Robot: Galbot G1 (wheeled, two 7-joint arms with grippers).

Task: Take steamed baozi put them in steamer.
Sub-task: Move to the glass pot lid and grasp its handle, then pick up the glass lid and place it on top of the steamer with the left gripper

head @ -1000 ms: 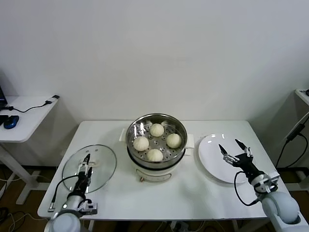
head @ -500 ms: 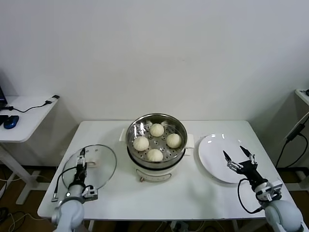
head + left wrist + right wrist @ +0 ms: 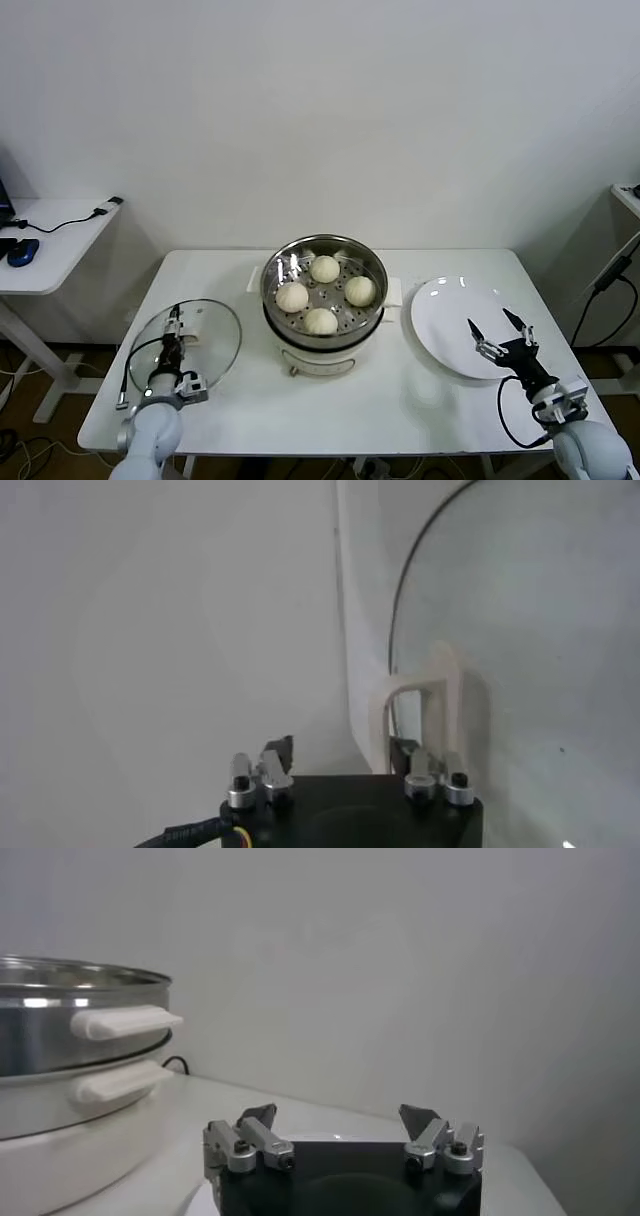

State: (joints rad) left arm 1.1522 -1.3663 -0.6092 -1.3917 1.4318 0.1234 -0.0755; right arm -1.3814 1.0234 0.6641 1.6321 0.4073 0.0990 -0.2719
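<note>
**Four baozi sit in the steamer, both arms low at the counter's near edge**

The four steamed baozi [image 3: 324, 293] rest on the perforated tray of the steamer [image 3: 323, 340], mid-counter [image 3: 400, 400]. The left gripper [image 3: 174, 328] hovers over the glass lid [image 3: 215, 330], its jaws straddling the lid's white handle [image 3: 420, 705], not visibly clamped. The right gripper [image 3: 500, 334] hangs spread wide over the near rim of the white plate [image 3: 445, 310], holding nothing.

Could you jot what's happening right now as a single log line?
four cream-white baozi: in shiny steel steamer | left end effector: over glass lid | right end effector: open, over white plate
</note>
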